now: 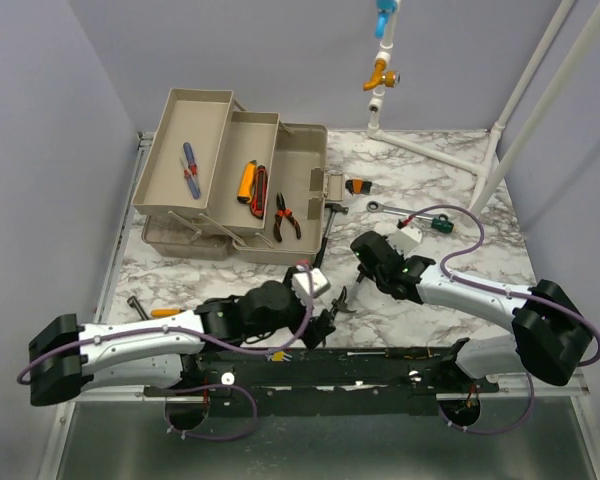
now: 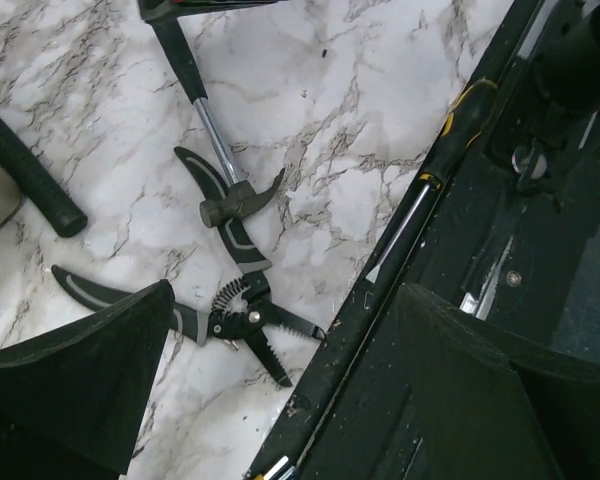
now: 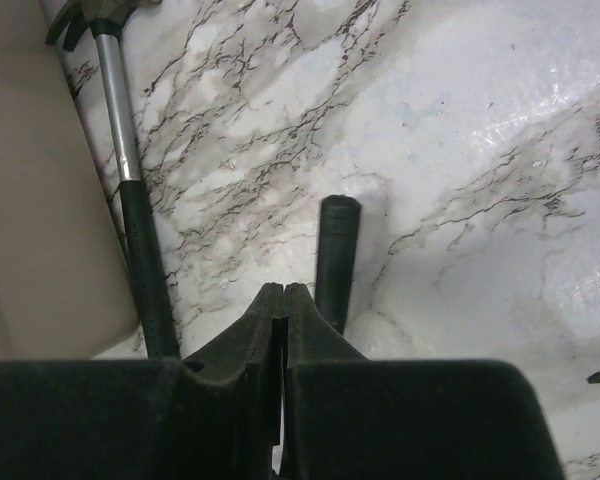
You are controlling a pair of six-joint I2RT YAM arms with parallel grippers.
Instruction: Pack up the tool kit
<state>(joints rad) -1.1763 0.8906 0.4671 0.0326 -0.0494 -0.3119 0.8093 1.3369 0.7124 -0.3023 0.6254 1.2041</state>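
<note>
Toolbox (image 1: pixel 305 165), beige with its cantilever trays swung wide, sits in the upper left of the overhead view on the marble tabletop (image 1: pixel 180 280). Its leftmost tray holds a blue-handled tool (image 1: pixel 189 168), the middle tray an orange-and-black utility knife (image 1: pixel 246 182), and the deep compartment on the right red-handled pliers (image 1: pixel 286 218). Both arms reach up from the bottom edge toward the middle of the frame. The left end effector (image 2: pixel 288 292) is released, its fingers spread wide above the tabletop and touching nothing. The right end effector (image 3: pixel 283 292) is clenched, its fingertips pressed together with nothing visible between them. A black handle end (image 3: pixel 336 260) lies just right of those tips and runs beneath them; whether it touches them cannot be told. A large hammer (image 3: pixel 130 180) with a chrome shaft lies along the toolbox wall, head toward the top of the right wrist view. In the left wrist view a small claw hammer (image 2: pixel 202 115) lies with its head across one handle of grey-and-black spring cutters (image 2: pixel 242 318), which rest between the spread fingers. Farther right in the overhead view lie a ratchet wrench (image 1: pixel 388 207) and a green-handled screwdriver (image 1: pixel 442 225); an orange-handled screwdriver (image 1: pixel 166 312) lies at the lower left.
</note>
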